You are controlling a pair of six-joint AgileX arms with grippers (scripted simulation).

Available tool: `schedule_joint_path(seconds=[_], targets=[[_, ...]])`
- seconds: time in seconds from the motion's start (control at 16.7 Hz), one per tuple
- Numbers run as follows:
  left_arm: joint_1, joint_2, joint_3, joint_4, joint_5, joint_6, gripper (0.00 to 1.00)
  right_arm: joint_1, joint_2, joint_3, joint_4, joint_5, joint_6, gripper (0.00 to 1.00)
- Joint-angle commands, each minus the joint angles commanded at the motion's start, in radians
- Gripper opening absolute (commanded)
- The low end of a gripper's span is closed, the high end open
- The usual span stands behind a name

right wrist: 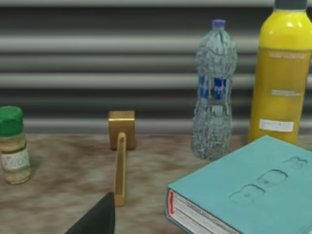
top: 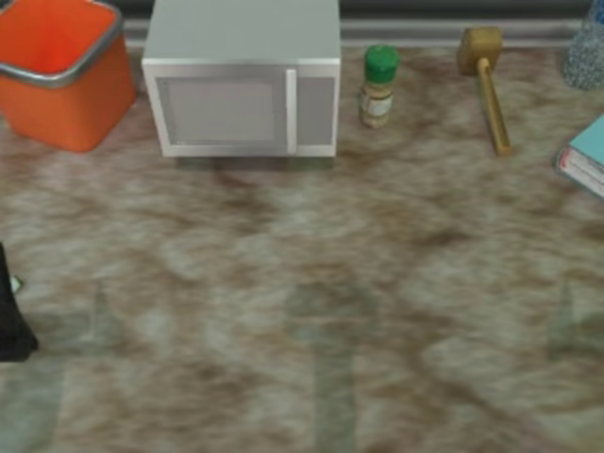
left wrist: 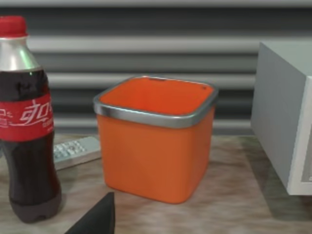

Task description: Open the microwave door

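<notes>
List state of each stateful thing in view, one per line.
microwave door: shut, flush with the front
orange bin: upright, nothing visible inside
cola bottle: upright, red cap on
spice jar: upright, green lid on
water bottle: upright, capped
yellow bottle: upright
mallet: lying flat
teal book: lying closed
left arm: parked at the table's left edge

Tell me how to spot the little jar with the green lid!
Find the big white microwave at the back of the table. Just to its right stands the spice jar, upright, with a green cap and pale label. The wooden mallet farther right lies flat.
</notes>
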State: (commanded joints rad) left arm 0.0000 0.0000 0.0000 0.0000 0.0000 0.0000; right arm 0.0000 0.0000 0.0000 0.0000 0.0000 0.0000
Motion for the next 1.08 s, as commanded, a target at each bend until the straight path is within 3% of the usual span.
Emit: schedule_joint_path(seconds=[0.24,0.48,1.08], targets=[[-0.014,0.031,0.03,-0.012,-0.008,-0.01,1.0,0.0,0.0,0.0,0.0,0.0,0.0,1.0],[-0.089,0.22,0.204,-0.079,-0.055,-0.069,1.0,0.0,0.0,0.0,0.0,0.0,0.0,1.0],[-0.406,1.202,0.997,-0.33,-0.249,-0.342,1.0,0.0,0.0,0.0,0.0,0.0,0.0,1.0]])
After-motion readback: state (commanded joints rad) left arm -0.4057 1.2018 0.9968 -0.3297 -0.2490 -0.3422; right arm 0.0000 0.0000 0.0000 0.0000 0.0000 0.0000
